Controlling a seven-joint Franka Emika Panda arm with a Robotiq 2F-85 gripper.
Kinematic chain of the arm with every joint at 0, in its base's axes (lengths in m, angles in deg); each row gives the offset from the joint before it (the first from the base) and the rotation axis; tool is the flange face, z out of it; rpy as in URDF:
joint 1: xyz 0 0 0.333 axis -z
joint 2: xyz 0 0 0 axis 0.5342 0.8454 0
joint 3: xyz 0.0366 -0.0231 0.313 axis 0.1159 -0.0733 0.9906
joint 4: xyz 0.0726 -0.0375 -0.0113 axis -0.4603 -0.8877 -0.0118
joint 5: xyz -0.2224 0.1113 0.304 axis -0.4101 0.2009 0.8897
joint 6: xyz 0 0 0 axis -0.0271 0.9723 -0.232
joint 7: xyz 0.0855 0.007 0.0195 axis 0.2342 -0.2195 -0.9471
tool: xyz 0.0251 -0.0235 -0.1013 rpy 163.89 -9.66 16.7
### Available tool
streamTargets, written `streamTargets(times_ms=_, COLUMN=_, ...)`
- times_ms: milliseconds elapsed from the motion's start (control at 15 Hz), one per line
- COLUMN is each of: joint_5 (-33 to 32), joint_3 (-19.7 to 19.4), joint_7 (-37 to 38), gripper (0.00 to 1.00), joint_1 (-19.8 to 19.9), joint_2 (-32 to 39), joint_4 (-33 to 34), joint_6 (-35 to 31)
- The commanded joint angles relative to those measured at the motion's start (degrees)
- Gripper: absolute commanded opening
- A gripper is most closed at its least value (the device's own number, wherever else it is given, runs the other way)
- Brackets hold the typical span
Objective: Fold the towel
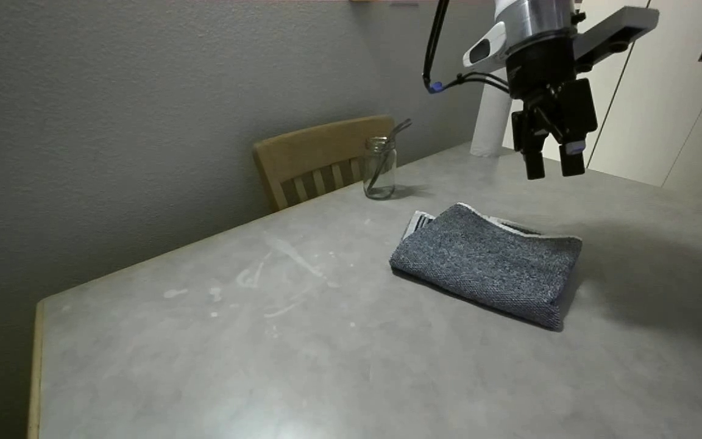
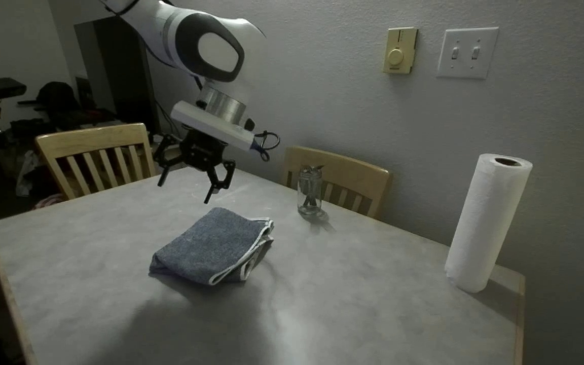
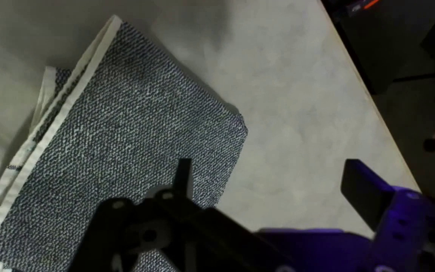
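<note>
The dark grey towel [image 1: 491, 262] lies folded in layers on the table in both exterior views. Its white-edged layers [image 2: 244, 263] stack unevenly along one side. A bit of the white-striped band sticks out from under the top layer [image 1: 419, 222]. In the wrist view the towel [image 3: 127, 128] fills the left, with its white edges at the far left. My gripper [image 2: 184, 192] is open and empty, above the table and apart from the towel. In the wrist view the gripper [image 3: 268, 173] has one finger over the towel and the other over bare table.
A glass jar with metal straws or utensils [image 1: 380, 171] stands near the table's wall-side edge. A paper towel roll [image 2: 489, 223] stands upright near a table corner. Wooden chairs [image 2: 99, 152] stand at the table's edges. The grey table [image 1: 235, 353] has pale smudges.
</note>
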Motion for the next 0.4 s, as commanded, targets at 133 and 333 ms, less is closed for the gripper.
streamTargets(times_ms=133, joint_5=-0.21, joint_3=0.14, joint_7=2.0, gripper=1.0, joint_1=-0.33, joint_2=-1.36, joint_4=-1.0, joint_6=0.06)
streamTargets(times_ms=333, joint_5=-0.24, joint_3=-0.2, joint_7=2.04, gripper=1.0, joint_1=-0.24, joint_2=-1.35, joint_4=-1.33, joint_6=-0.08)
